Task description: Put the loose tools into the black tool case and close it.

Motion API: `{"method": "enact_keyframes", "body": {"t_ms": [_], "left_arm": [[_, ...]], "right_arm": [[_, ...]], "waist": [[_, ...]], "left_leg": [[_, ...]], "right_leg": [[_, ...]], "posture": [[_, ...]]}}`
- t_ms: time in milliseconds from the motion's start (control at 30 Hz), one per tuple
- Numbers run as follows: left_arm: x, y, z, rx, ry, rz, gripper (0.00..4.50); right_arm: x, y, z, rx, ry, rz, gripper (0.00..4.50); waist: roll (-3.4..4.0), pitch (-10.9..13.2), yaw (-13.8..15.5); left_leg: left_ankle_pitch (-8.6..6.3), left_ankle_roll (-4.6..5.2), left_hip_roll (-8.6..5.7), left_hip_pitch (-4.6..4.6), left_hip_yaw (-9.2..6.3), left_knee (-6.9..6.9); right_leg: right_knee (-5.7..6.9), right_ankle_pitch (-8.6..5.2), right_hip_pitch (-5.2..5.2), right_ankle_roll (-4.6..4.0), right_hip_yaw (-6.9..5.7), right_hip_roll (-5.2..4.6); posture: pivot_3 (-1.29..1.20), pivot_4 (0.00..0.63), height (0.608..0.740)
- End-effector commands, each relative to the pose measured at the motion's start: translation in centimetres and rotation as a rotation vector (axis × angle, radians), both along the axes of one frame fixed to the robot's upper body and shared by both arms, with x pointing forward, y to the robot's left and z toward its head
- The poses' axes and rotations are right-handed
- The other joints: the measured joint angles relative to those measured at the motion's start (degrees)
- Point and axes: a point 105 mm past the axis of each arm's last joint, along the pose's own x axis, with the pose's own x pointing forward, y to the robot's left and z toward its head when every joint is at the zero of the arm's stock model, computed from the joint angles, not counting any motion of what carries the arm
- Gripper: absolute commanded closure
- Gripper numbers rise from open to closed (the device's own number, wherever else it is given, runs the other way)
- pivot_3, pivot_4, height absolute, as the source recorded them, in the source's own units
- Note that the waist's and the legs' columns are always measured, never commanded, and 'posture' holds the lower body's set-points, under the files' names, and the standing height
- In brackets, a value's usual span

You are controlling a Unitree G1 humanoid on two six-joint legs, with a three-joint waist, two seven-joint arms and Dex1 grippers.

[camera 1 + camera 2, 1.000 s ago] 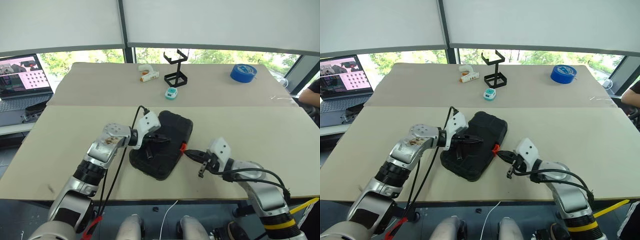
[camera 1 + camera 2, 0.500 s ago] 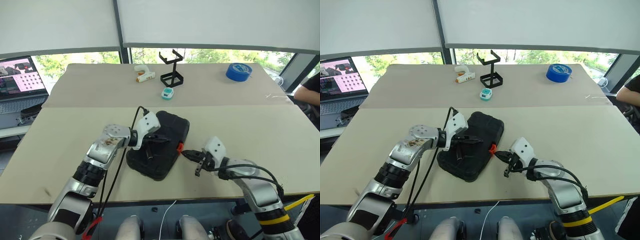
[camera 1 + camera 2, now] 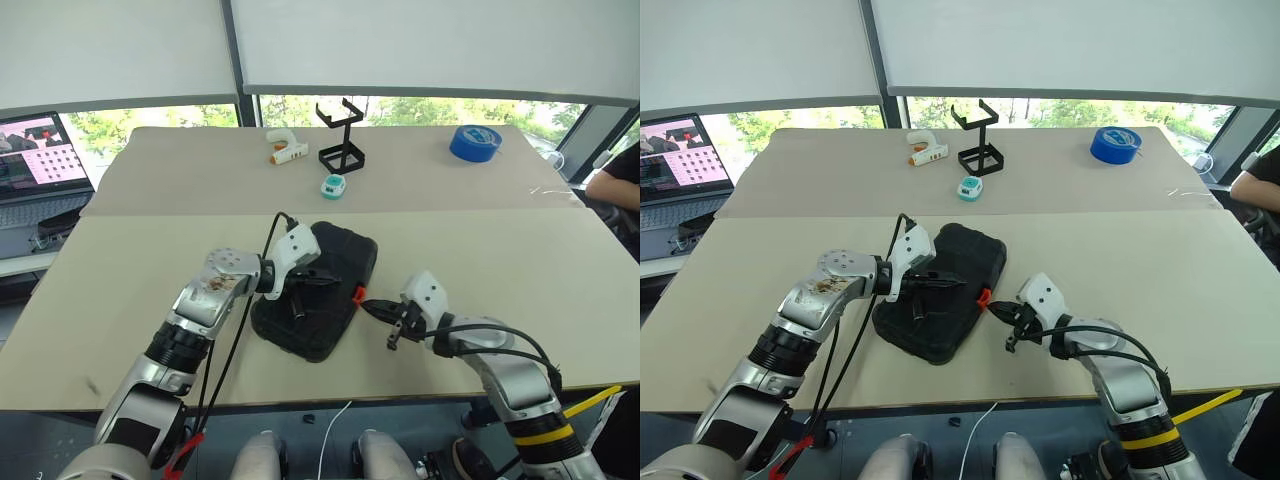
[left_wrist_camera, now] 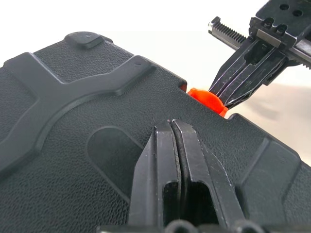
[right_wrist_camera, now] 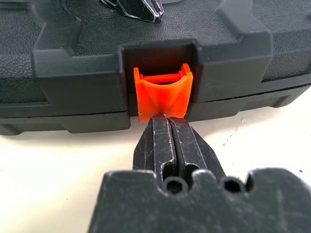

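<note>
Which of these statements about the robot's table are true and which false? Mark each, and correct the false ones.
1. The black tool case lies closed. True.
2. The right gripper is shut, its tips at the orange latch. True.
3. The left gripper is wide open above the case. False: it is shut, resting on the lid.
4. The blue tape roll lies on the case. False: it lies on the table's far side.

Head views look down—wrist views close, sharing the black tool case [image 3: 318, 290].
</note>
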Motion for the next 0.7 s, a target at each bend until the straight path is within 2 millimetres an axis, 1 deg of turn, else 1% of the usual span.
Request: {"method": "enact_keyframes", "body": {"t_ms": [33,167,233,300,333,367,433,467,500,533,567,600,633,667,700], "left_arm": [[-1.2,1.3,-5.9,0.133,0.2,0.048,4.39],[-1.2,1.6,-5.4,0.096,0.187,0.06,4.39],[-0.9,2.0,-4.3,0.032,0.143,0.065,4.39],[-1.0,2.4,-2.6,-0.057,0.103,0.055,4.39],[-1.3,2.8,-1.4,-0.116,0.069,0.035,4.39],[-1.5,3.0,-0.5,-0.154,0.043,0.02,3.89],[-2.1,4.7,1.2,-0.201,-0.033,0.027,3.37],[-2.2,5.2,1.6,-0.207,-0.058,0.033,2.93],[-2.3,6.4,2.3,-0.216,-0.087,0.065,2.62],[-2.4,7.0,2.7,-0.221,-0.104,0.086,2.21],[-2.4,8.4,3.2,-0.225,-0.133,0.135,1.85],[-2.5,9.2,3.6,-0.227,-0.153,0.167,1.59],[-2.7,10.3,3.7,-0.214,-0.178,0.199,1.12],[-3.1,12.2,3.4,-0.178,-0.188,0.252,0.88],[-3.5,13.8,3.0,-0.143,-0.195,0.292,0.54]], "right_arm": [[0.5,1.9,2.1,0.06,-0.077,0.053,4.5],[0.3,1.5,1.8,0.057,-0.066,0.053,4.5],[0.0,0.8,1.9,0.051,-0.065,0.053,4.5],[-0.3,-0.2,2.2,0.054,-0.069,0.052,4.5],[-0.5,-0.8,2.7,0.071,-0.071,0.047,4.5],[-0.7,-1.3,3.0,0.083,-0.073,0.043,4.5],[-1.3,-2.5,3.7,0.086,-0.09,0.047,3.92],[-1.5,-2.9,3.9,0.082,-0.094,0.054,3.71],[-1.8,-3.5,4.1,0.067,-0.103,0.06,3.39],[-2.1,-4.0,4.2,0.056,-0.107,0.064,2.99],[-2.3,-4.8,4.3,0.031,-0.12,0.063,2.69],[-2.4,-5.4,4.3,0.013,-0.129,0.062,2.43],[-2.5,-6.1,4.2,-0.008,-0.139,0.058,1.98],[-2.5,-7.0,4.3,-0.042,-0.176,0.058,1.65],[-2.6,-7.7,4.3,-0.061,-0.201,0.072,1.37]], "waist": [[-0.07,0.01,-0.16],[-0.08,0.01,-0.22],[-0.07,0.02,-0.33],[-0.04,0.04,-0.51],[-0.04,0.05,-0.61],[-0.02,0.07,-0.72],[-0.02,0.09,-0.75],[0.0,0.14,-0.75],[0.0,0.19,-0.69],[-0.03,0.26,-0.51],[-0.01,0.38,-0.45],[-0.02,0.5,-0.32],[-0.05,0.59,-0.13],[-0.1,0.74,0.03],[-0.11,0.77,0.02]], "left_leg": [[0.0,0.0,0.0,0.03,0.0,-0.03],[0.0,0.0,-0.01,0.11,0.01,-0.15],[0.0,0.0,0.0,0.12,0.04,-0.2],[0.0,0.0,0.0,0.11,0.11,-0.27],[0.0,0.0,0.0,0.06,0.15,-0.31],[0.0,0.0,0.0,-0.02,0.16,-0.34],[-0.04,-0.05,-0.02,-0.17,0.2,-0.41],[-0.07,-0.07,-0.02,-0.27,0.21,-0.41],[-0.09,-0.08,-0.02,-0.49,0.23,-0.41],[-0.09,-0.08,-0.03,-0.59,0.21,-0.41],[-0.09,-0.08,-0.03,-0.63,0.21,-0.4],[-0.1,-0.06,-0.02,-0.66,0.22,-0.4],[-0.11,-0.04,-0.03,-0.7,0.23,-0.4],[-0.12,-0.04,-0.04,-0.71,0.23,-0.4],[-0.12,-0.04,-0.04,-0.75,0.24,-0.38]], "right_leg": [[0.0,0.0,0.0,0.0,0.02,0.02],[0.0,0.0,-0.02,-0.02,0.14,0.05],[0.0,0.0,-0.05,-0.02,0.18,0.06],[0.0,0.0,-0.15,-0.02,0.29,0.06],[0.01,0.0,-0.23,-0.02,0.35,0.06],[0.0,0.0,-0.33,-0.02,0.38,0.07],[0.01,-0.01,-0.54,-0.01,0.46,0.07],[0.03,0.0,-0.68,0.0,0.48,0.06],[0.04,0.0,-0.9,0.0,0.5,0.06],[0.03,0.0,-0.98,0.01,0.47,0.07],[0.02,0.0,-1.0,0.01,0.46,0.07],[-0.02,0.0,-1.03,0.02,0.45,0.06],[-0.06,0.0,-1.04,0.04,0.45,0.05],[-0.07,0.0,-1.04,0.05,0.42,0.04],[-0.15,0.02,-1.05,0.1,0.4,0.03]], "posture": [[0.0,0.15,0.74],[0.0,0.15,0.74],[0.0,0.15,0.74],[0.0,0.15,0.74],[0.0,0.15,0.74],[0.0,0.15,0.74],[0.0,0.15,0.74],[0.0,0.15,0.74],[0.0,0.15,0.74],[0.0,0.15,0.74],[0.0,0.15,0.74],[0.0,0.15,0.74],[0.0,0.15,0.74],[0.0,0.15,0.74],[0.0,0.15,0.74]]}}
